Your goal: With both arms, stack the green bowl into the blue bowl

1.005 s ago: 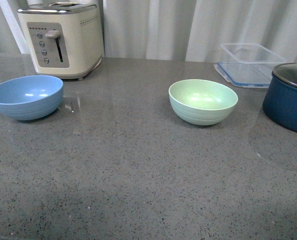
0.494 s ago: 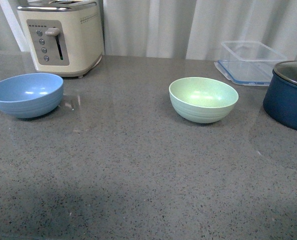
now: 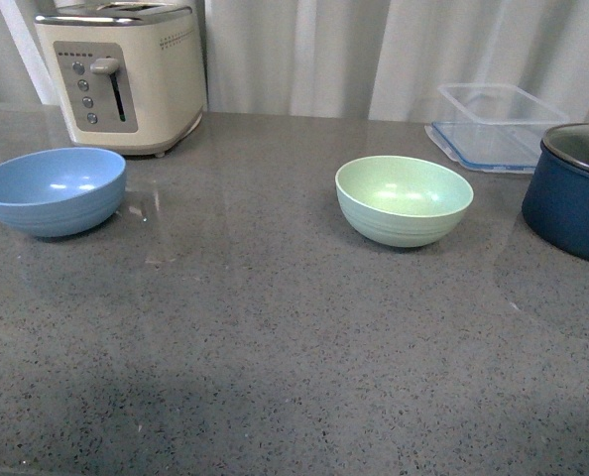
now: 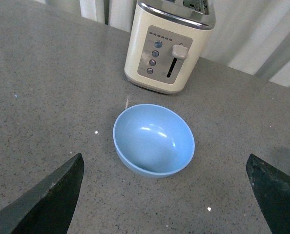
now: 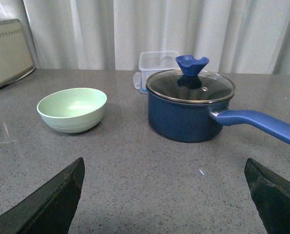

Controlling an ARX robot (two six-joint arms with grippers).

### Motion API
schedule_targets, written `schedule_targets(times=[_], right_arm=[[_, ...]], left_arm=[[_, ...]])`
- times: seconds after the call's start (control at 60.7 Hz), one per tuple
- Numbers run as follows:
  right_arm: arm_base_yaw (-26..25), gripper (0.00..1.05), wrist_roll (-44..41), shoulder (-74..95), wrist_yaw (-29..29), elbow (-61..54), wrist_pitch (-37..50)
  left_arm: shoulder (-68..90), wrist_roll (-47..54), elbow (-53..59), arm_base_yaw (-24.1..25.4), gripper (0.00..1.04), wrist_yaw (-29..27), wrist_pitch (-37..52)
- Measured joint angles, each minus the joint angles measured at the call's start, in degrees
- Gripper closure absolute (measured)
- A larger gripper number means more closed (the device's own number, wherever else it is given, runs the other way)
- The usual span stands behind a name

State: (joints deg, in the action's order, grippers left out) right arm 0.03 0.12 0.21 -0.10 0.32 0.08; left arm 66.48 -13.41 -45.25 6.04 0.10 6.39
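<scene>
The green bowl [image 3: 404,199] sits upright and empty on the grey counter, right of centre; the right wrist view shows the green bowl [image 5: 72,109] some way ahead of my right gripper [image 5: 164,195], which is open with nothing between its fingers. The blue bowl [image 3: 52,189] stands empty at the far left, in front of the toaster. In the left wrist view the blue bowl [image 4: 153,139] lies just beyond my open left gripper [image 4: 164,195], apart from both fingers. Neither arm shows in the front view.
A cream toaster [image 3: 121,74] stands at the back left. A dark navy pot [image 3: 572,193] with glass lid sits at the right edge, its handle [image 5: 262,126] pointing out. A clear plastic container [image 3: 495,124] is behind it. White curtains back the counter.
The front view has shifted very slightly between frames; the bowls, toaster and pot keep their places on the counter.
</scene>
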Motion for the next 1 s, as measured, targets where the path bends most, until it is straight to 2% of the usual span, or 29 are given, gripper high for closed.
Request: schedule_targets(times=[0.264, 0.428, 0.758, 1.005], right_arm=[[0.0, 0.10, 0.0, 0.0, 0.0, 0.0, 0.0], [0.0, 0.10, 0.0, 0.0, 0.0, 0.0, 0.0], [0.0, 0.10, 0.0, 0.0, 0.0, 0.0, 0.0], [0.0, 0.10, 0.0, 0.0, 0.0, 0.0, 0.0]], left_arm=[[18.9, -7.1, -16.0, 0.2, 0.07, -2.1, -10.8], [27.3, -8.4, -22.5, 0.3, 0.07, -3.5, -14.3], [37.0, -9.1, -30.1, 0.3, 0.07, -7.3, -18.6], [41.9, -10.5, -31.7, 0.5, 0.07, -6.7, -18.9]])
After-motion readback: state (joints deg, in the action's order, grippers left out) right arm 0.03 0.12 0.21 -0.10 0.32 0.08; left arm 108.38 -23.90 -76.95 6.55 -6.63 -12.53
